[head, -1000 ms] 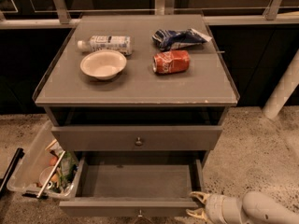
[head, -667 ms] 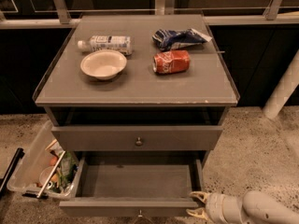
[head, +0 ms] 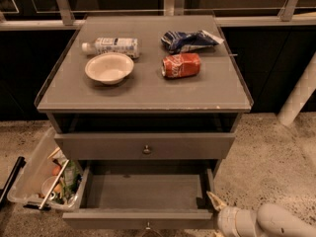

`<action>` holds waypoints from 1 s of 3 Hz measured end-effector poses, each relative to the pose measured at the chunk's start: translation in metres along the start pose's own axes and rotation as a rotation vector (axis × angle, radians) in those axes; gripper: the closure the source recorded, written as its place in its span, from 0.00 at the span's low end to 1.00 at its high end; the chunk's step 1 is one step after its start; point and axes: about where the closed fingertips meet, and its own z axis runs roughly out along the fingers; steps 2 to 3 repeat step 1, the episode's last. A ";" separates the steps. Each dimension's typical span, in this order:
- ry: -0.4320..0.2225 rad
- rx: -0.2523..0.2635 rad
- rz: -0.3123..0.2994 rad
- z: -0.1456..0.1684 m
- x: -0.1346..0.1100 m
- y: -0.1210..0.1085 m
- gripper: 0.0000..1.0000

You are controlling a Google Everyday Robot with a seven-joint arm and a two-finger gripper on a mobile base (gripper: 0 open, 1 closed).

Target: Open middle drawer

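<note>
The middle drawer (head: 143, 191) is the lower of the two grey drawers in view. It is pulled out towards me and its inside is bare. Its flat front panel (head: 98, 218) runs along the bottom edge, with the small round knob (head: 147, 226) at its centre. My gripper (head: 215, 216) is at the drawer's front right corner, off to the side of the knob. One tan fingertip (head: 215, 200) points up beside the drawer's right wall. The gripper looks open and holds nothing. My white arm (head: 276, 221) comes in from the bottom right.
The drawer above (head: 89, 147) is closed, with a knob (head: 146, 149). On the cabinet top (head: 148, 90) lie a white bowl (head: 108, 68), a plastic bottle (head: 111, 46), a red can (head: 181, 65) and a blue bag (head: 190, 39). A clear bin (head: 34, 177) stands on the floor to the left, and a white pole (head: 298, 95) to the right.
The drawer stays pulled out. My gripper has shifted only slightly at the drawer's front right corner.
</note>
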 end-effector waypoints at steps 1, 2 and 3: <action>0.000 0.000 0.000 0.000 0.000 0.000 0.00; 0.000 0.000 0.000 0.000 0.000 0.000 0.00; 0.000 0.000 0.000 0.000 0.000 0.000 0.00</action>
